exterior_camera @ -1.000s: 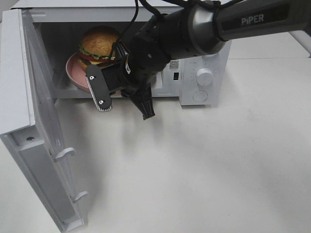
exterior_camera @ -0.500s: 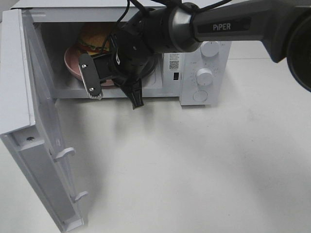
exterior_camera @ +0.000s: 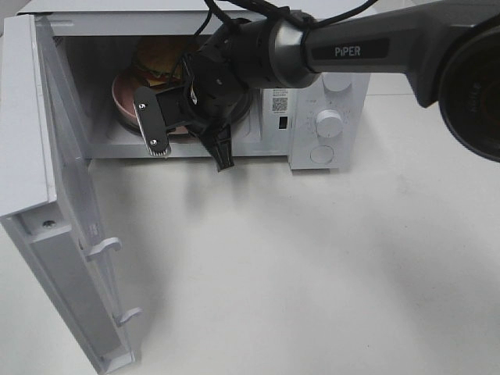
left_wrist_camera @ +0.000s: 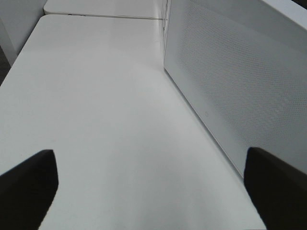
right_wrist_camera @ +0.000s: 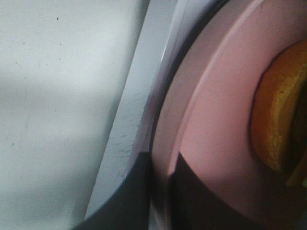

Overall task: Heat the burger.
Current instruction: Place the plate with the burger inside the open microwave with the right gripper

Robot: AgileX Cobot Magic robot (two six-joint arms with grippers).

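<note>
Since the right gripper (right_wrist_camera: pixel 163 167) clamps the plate (right_wrist_camera: pixel 211 120) only by its rim, a slip could topple the burger (right_wrist_camera: pixel 271 115). Fingers of the left gripper (left_wrist_camera: pixel 151 182) stand apart, empty.

A plain white worktop (exterior_camera: pixel 312 266) carried one thing directly: a white microwave (exterior_camera: pixel 328 86), which stood toward its back. The microwave's door (exterior_camera: pixel 70 234) hung open over the worktop at the microwave's left, and a soft shadow lay just in front of the microwave.

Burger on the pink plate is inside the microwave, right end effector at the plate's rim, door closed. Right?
No: the microwave door stands wide open, as the exterior high view shows. The burger, pink plate and right end effector are as you say.
</note>
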